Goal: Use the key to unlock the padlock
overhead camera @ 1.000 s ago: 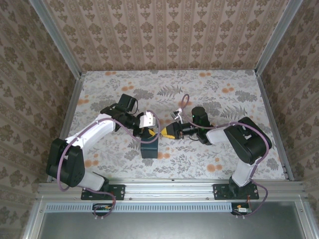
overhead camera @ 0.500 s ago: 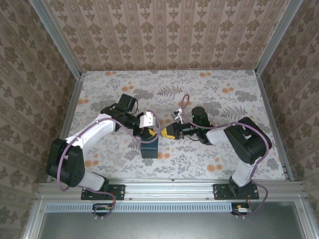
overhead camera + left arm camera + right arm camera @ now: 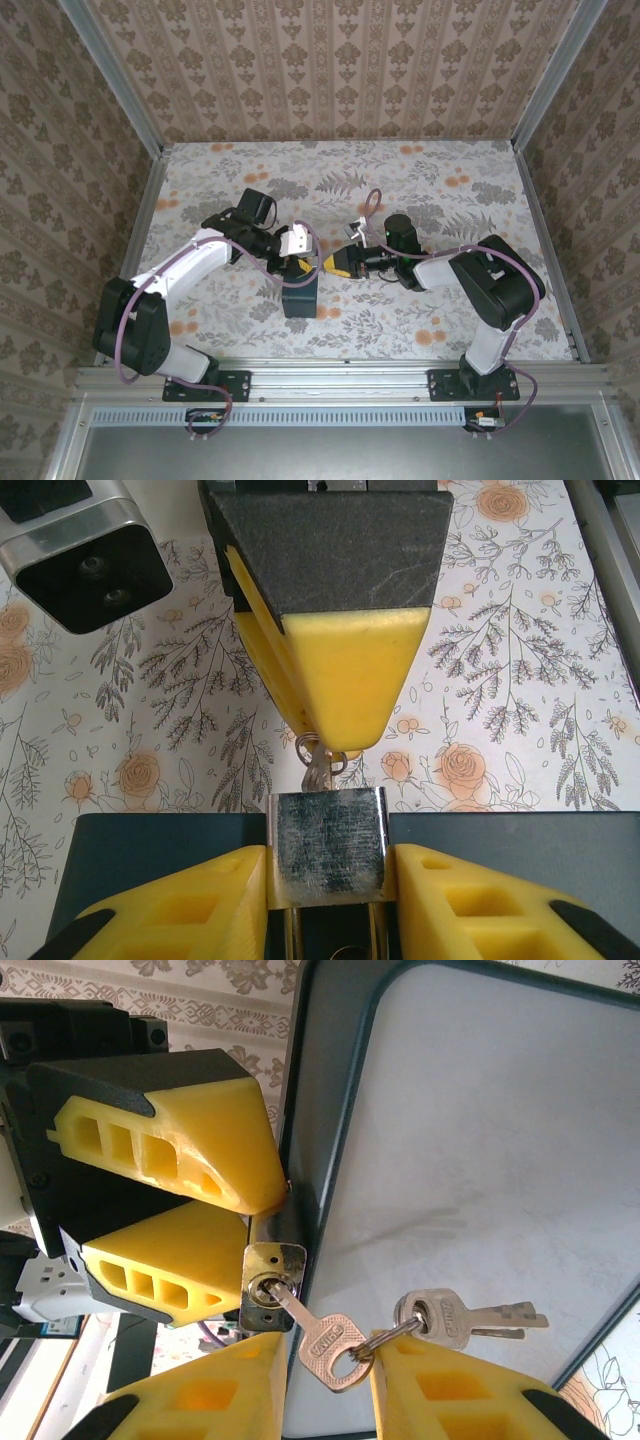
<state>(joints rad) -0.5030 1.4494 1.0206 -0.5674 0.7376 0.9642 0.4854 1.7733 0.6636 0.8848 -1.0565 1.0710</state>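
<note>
Padlock (image 3: 270, 1300), one, clamped in left end effector (image 3: 328, 880), two keys (image 3: 322, 1342), right end effector (image 3: 332, 1370), closure unclear

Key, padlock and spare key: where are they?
key (image 3: 322, 1343), right wrist view, on its flat head
padlock (image 3: 272, 1286), right wrist view, on its keyhole face
spare key (image 3: 446, 1318), right wrist view, on its head

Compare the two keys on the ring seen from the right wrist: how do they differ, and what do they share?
The inserted key has its blade in the padlock's keyhole; the spare key's blade is fully bare. The inserted key slants up to the padlock; the spare key lies nearly level. The inserted key sits between the right gripper's fingers; the spare key lies outside them. Both are silver and share one ring.
</note>
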